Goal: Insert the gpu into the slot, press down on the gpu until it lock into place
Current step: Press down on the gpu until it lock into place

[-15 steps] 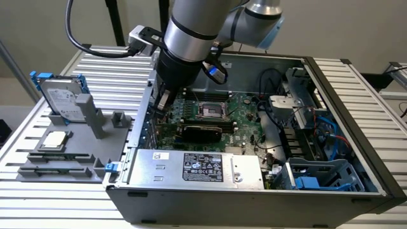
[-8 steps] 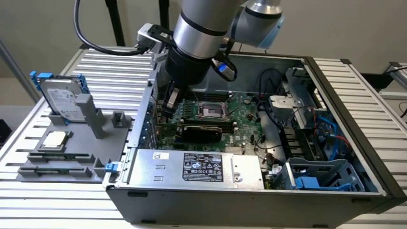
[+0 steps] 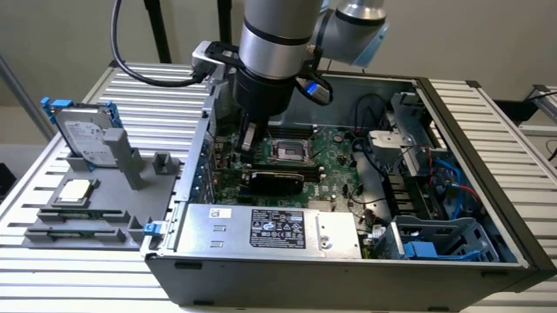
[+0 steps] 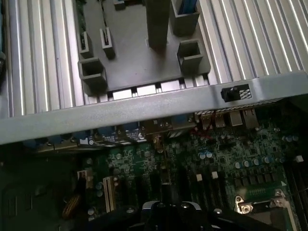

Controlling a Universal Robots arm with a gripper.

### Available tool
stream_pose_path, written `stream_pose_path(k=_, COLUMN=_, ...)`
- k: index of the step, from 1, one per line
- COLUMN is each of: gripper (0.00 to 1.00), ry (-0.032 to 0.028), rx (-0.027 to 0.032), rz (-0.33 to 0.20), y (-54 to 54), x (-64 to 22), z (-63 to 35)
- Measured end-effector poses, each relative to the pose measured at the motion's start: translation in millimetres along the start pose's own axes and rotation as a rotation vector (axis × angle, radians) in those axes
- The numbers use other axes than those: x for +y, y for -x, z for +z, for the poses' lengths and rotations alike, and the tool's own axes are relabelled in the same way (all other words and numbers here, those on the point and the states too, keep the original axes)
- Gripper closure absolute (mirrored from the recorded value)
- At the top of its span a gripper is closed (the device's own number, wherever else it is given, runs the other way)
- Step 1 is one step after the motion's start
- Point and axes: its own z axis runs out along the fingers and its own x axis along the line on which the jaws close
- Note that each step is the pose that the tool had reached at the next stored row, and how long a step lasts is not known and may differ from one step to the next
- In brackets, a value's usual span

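Gripper (image 3: 247,151) low over motherboard (image 3: 335,156), just above gpu (image 3: 274,180); finger state unclear, probably together. Press squarely, straight down.

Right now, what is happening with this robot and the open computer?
A robot arm reaches down into an open computer case lying on a slatted table. Its gripper is low over the green motherboard, just above the gpu, a black card lying across the board near the CPU socket. Whether the card is fully seated cannot be told. On a grey holder beside the case stands a hard drive.
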Motion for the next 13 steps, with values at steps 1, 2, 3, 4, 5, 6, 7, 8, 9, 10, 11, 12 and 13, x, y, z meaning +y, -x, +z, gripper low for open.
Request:
stream_pose_path(k=1, gripper=0.89, ry=-0.0185, rx=-0.0034, rz=-0.002, y=0.1, x=-0.4, z=-0.1)
stream_pose_path(k=2, gripper=0.89, ry=-0.0356, rx=-0.0063, rz=-0.004, y=0.1, x=-0.8, z=-0.1)
stream_pose_path(k=3, gripper=0.89, ry=-0.0516, rx=-0.0093, rz=-0.006, y=0.2, x=-1.2, z=-0.2)
stream_pose_path(k=4, gripper=0.89, ry=-0.0657, rx=-0.0117, rz=-0.009, y=0.2, x=-1.6, z=-0.3)
stream_pose_path(k=5, gripper=0.89, ry=-0.0764, rx=-0.0135, rz=-0.011, y=0.3, x=-2.1, z=-0.3)
stream_pose_path(k=6, gripper=0.89, ry=-0.0845, rx=-0.0148, rz=-0.014, y=0.4, x=-2.6, z=-0.5)
stream_pose_path(k=7, gripper=0.89, ry=-0.0908, rx=-0.0157, rz=-0.017, y=0.5, x=-3.3, z=-1.0)
stream_pose_path(k=8, gripper=0.89, ry=-0.0948, rx=-0.0165, rz=-0.019, y=0.6, x=-4.0, z=-1.6)
stream_pose_path(k=9, gripper=0.89, ry=-0.0972, rx=-0.0174, rz=-0.022, y=0.7, x=-4.8, z=-2.4)
stream_pose_path(k=10, gripper=0.89, ry=-0.0986, rx=-0.0183, rz=-0.024, y=0.9, x=-5.7, z=-3.7)
stream_pose_path(k=11, gripper=0.89, ry=-0.0991, rx=-0.0191, rz=-0.026, y=0.9, x=-6.6, z=-5.2)
stream_pose_path(k=12, gripper=0.89, ry=-0.0996, rx=-0.0199, rz=-0.029, y=1.0, x=-7.5, z=-6.8)
stream_pose_path(k=13, gripper=0.89, ry=-0.1, rx=-0.021, rz=-0.032, y=1.1, x=-8.5, z=-8.5)
